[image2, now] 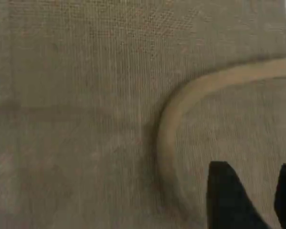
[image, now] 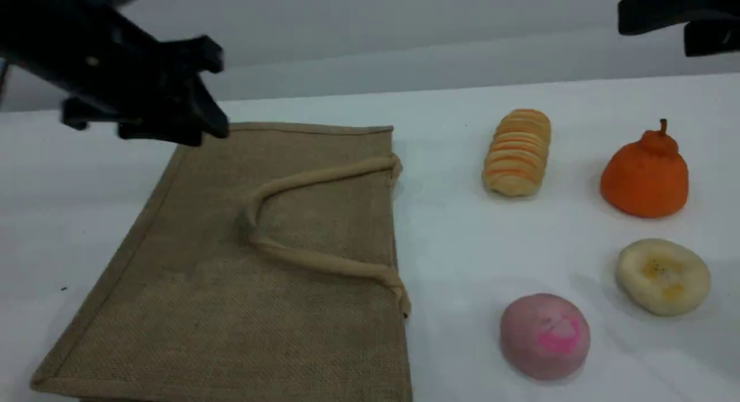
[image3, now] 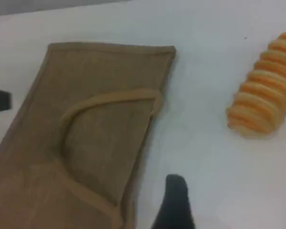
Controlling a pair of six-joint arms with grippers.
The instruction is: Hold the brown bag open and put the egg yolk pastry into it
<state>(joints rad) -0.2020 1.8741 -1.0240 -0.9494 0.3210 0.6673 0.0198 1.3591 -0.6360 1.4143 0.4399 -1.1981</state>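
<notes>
A: Start w/ the biggest item.
B: Desk (image: 462,246): white, smooth, matte. On its left half, the brown bag (image: 231,286): coarse woven jute, rectangular, lying flat w/ mouth edge facing the food items. One thick beige rope handle (image: 312,260) lies in a loop on the top face.
A: Food items?
B: Four, all on the right half, well apart from the bag. Orange fruit (image: 644,179): squat pear-like shape, small stem, fuzzy surface. Ridged bread (image: 517,152): oblong, orange-striped, far side. Pink bun (image: 544,335): dome shape, brighter pink mark on top, nearest the camera. Egg yolk pastry (image: 663,276): round, flattened, pale cream w/ yellow blotches in a dished centre; sits at the right edge, between the fruit and the bun, untouched.
A: Pincers?
B: Left pincer (image2: 251,200): black, above the bag, over the handle's loop per wrist view; two fingertips w/ a gap showing between, nothing in them, so part-open. Right pincer (image3: 174,205): only one dark fingertip seen in its wrist view, over bare desk just beside the bag's mouth edge; spread wide, empty.
</notes>
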